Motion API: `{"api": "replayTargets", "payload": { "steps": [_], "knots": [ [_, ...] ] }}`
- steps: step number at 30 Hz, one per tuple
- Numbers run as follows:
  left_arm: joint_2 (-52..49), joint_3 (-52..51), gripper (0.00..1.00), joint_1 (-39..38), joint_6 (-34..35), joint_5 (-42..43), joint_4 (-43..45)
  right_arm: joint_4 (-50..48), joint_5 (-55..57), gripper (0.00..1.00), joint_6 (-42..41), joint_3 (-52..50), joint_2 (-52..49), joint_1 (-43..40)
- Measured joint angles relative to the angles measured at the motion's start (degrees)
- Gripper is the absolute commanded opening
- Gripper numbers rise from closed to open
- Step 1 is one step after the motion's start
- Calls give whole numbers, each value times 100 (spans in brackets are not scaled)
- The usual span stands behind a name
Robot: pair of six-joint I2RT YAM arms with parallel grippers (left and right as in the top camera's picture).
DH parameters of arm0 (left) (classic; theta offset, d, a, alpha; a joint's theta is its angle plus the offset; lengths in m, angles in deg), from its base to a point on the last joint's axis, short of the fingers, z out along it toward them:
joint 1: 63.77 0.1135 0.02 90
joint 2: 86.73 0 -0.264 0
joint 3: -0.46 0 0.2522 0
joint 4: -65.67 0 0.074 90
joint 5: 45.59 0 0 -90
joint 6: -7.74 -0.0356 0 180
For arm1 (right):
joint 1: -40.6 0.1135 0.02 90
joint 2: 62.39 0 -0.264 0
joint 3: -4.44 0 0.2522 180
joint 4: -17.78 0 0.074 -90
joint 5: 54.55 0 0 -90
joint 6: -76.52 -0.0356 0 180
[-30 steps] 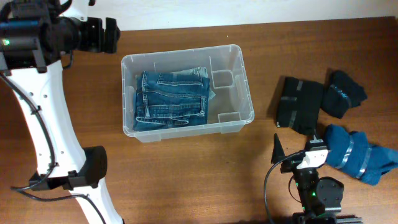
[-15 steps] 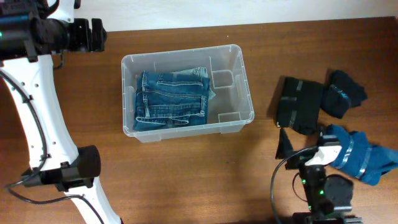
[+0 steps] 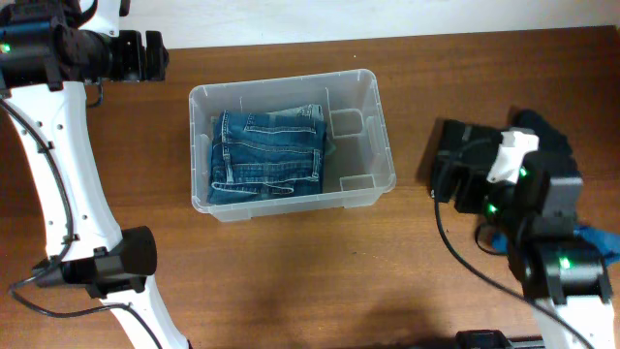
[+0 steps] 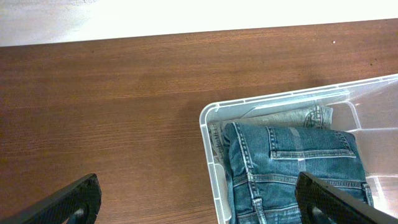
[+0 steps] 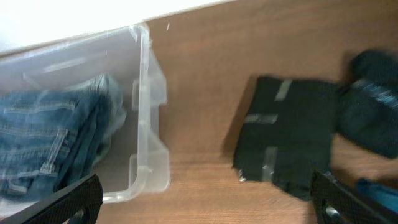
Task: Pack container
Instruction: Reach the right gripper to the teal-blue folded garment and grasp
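Clear plastic makes up the container, a rectangular bin with rounded corners and a thick rim, which stands on the brown wooden tabletop left of centre in the overhead view, its long sides running left to right. A folded pair of blue denim jeans lies inside and fills the left and middle of the bin, while the right end is bare apart from two moulded bumps. The left pincer hangs over the tabletop just off the container's far left corner. Its two black fingers sit in the bottom corners of the wrist view, spread wide with nothing between them. To the right of the container, well apart from it, a black cloth with grey strips lies flat on the wood. A dark blue piece rests beside it, and a brighter blue piece shows at the right edge, mostly hidden by the right arm. The right pincer is also spread wide and holds nothing. Its wrist view, somewhat blurred, takes in the container's right end on one side and the black cloth on the other. How high it hangs above the tabletop cannot be told.
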Motion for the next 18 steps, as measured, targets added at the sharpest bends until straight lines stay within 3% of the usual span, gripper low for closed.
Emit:
{"api": "replayTargets", "payload": {
  "steps": [3,13,18],
  "knots": [
    [0,-2,99,0,0,0,-2,201,-162,97,-245,9,-557,-13],
    [0,-4,99,0,0,0,-2,1539,1370,95,-4144,22,-1274,-1172],
    [0,-4,99,0,0,0,0,1526,1663,95,-4931,13,-1757,-2009]
  ]
}}
